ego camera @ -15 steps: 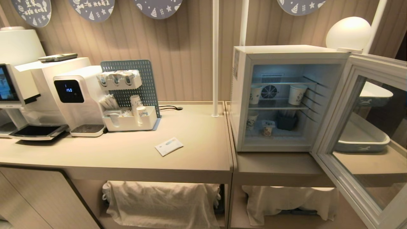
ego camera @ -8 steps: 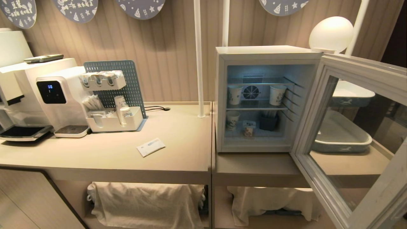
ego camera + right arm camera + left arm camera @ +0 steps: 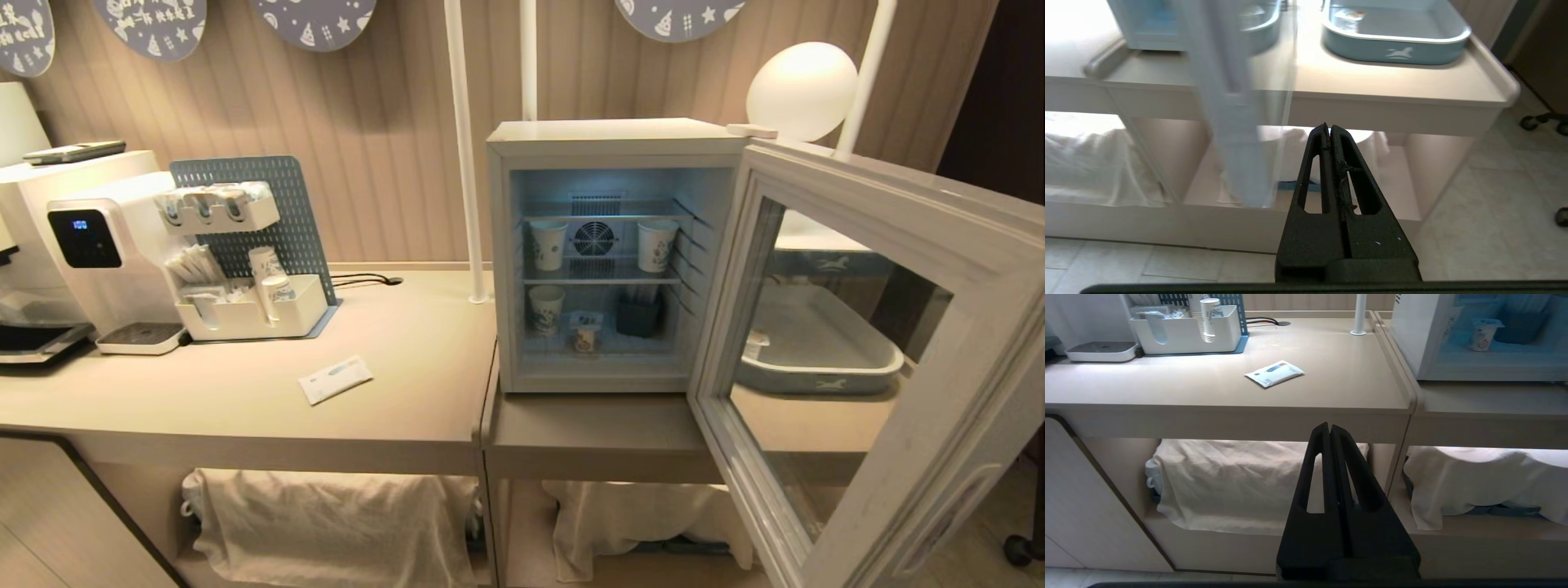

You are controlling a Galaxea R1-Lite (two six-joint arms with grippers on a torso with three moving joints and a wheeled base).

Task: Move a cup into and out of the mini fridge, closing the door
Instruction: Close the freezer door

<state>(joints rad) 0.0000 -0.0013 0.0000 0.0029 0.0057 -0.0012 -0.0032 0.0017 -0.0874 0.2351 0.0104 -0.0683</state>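
The white mini fridge stands on the counter with its door swung wide open toward the right. The cup, a short white tub with a flat lid, sits on the fridge floor near the front; the left wrist view shows it too. Neither arm shows in the head view. My left gripper is shut and empty, hanging below the counter edge in front of the draped shelf. My right gripper is also shut and empty, low before the counter, with the blurred door beside it.
Taller paper cups stand on the wire shelf, another and a dark box below. A grey-blue tray lies behind the door. A white packet, an organiser and a dispenser occupy the left counter.
The whole head view has slid to the left, so the camera has moved rightward. Fridge, open door and cup keep their places relative to each other.
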